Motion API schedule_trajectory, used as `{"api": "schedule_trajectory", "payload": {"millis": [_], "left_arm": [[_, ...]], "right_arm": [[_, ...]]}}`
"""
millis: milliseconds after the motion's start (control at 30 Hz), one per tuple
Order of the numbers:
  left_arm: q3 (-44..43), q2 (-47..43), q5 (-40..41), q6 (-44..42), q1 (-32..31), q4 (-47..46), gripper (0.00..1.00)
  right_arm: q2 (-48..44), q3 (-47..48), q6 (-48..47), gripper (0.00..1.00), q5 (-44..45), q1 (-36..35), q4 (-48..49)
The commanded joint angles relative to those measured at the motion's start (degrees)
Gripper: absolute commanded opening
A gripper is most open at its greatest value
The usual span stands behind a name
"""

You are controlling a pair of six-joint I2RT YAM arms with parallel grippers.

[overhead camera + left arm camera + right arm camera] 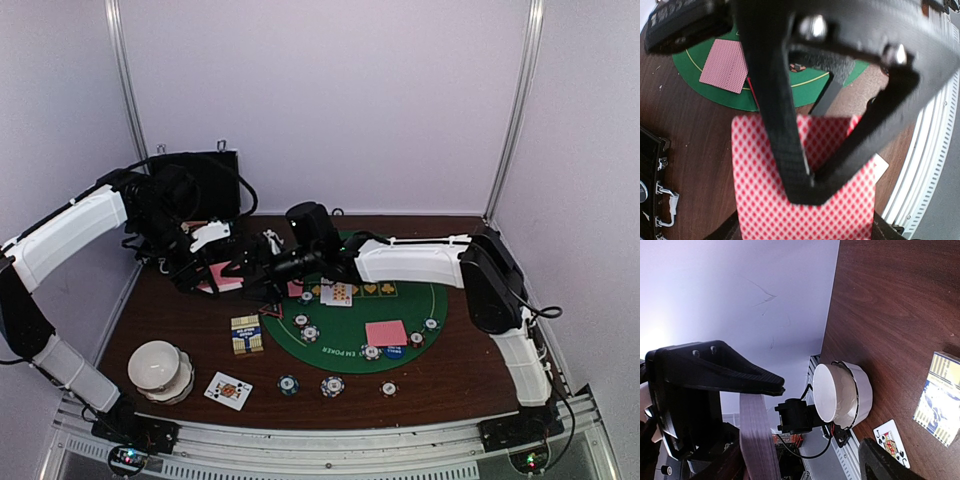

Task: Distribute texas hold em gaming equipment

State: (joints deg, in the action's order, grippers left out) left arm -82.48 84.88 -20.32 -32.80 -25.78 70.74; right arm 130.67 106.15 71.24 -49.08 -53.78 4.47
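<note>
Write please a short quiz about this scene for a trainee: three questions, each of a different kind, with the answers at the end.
1. True or false: the face-up jack card lies on the wooden table, outside the green mat.
2. In the top view, how many chips lie in the row on the wood in front of the mat?
3. What is the left gripper shut on? A) a poker chip B) a pink-backed card C) a die

Key: 1 true; 2 three; 3 B.
</note>
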Motion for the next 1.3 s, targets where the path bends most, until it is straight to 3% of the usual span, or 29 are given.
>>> {"api": "schedule_trajectory", "payload": {"millis": [0, 433, 733, 967, 1067, 1267], "left_arm": [[-1.7, -0.68, -1.7, -0.42, 0.12, -1.2, 0.0], [-2.16, -0.1, -1.66, -0.25, 0.12, -1.16, 0.0], [-1.77, 0.01, -0.41, -0.22, 0.12, -1.51, 0.0], [-1.63, 0.16, 0.18, -0.19, 0.12, -1.73, 0.0], [-1.55, 0.12, 0.32, -0.21, 0.12, -1.72, 0.0], [-1.33, 0.16, 1.14, -0.17, 0.12, -1.73, 0.0]], "right_arm": [[-3.75, -4.11, -1.91, 0.75, 0.85, 2.02, -3.02], [-7.33, -5.4, -0.07, 0.56, -0.44, 2.45, -0.03], [-9.22, -5.6, 1.85, 0.23, -1.38, 2.45, 1.84], [-10.63, -6.96, 3.01, 0.06, -2.21, 2.44, 3.26], [-10.81, -7.79, 4.06, 0.0, -2.76, 2.45, 4.5], [-11.43, -8.15, 4.26, 0.0, -3.61, 2.67, 4.8]]}}
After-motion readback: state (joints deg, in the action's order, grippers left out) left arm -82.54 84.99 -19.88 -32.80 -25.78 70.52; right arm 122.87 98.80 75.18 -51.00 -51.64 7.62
